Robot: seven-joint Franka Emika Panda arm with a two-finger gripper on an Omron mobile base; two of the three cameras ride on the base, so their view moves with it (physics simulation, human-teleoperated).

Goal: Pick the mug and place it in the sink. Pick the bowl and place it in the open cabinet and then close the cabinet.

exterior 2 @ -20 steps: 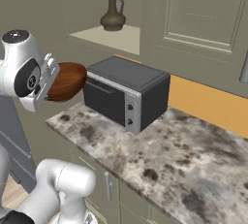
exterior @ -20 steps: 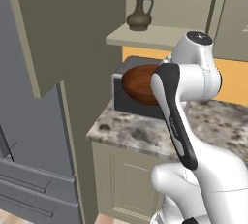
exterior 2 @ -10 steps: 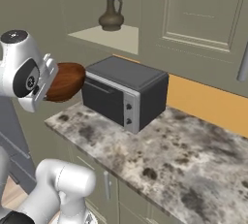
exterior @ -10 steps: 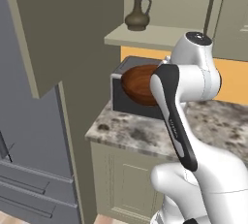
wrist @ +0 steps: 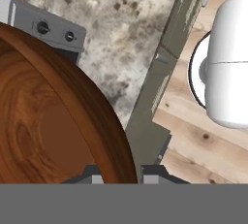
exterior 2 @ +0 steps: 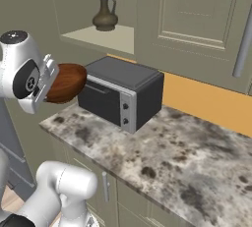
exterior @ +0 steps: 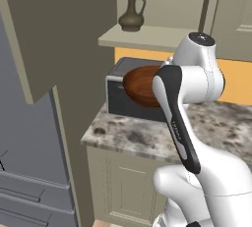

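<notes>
The reddish-brown wooden bowl [exterior: 139,86] [exterior 2: 67,80] [wrist: 43,121] hangs tilted in the air by the toaster oven's front left corner, above the counter's left end. My gripper [wrist: 121,175] is shut on its rim, one finger on each side of the wall. In the right base view the hand [exterior 2: 43,82] sits just left of the bowl. The open cabinet [exterior: 147,37] [exterior 2: 106,37] is above and behind it, with its door [exterior: 54,29] swung out to the left. The sink is out of view.
A dark jug [exterior: 132,14] [exterior 2: 105,11] stands on the cabinet shelf. A black toaster oven [exterior: 116,96] [exterior 2: 123,93] sits on the speckled counter [exterior: 147,132] [exterior 2: 172,152]. The grey fridge [exterior: 24,162] stands to the left, and a closed wall cabinet [exterior 2: 197,19] to the right.
</notes>
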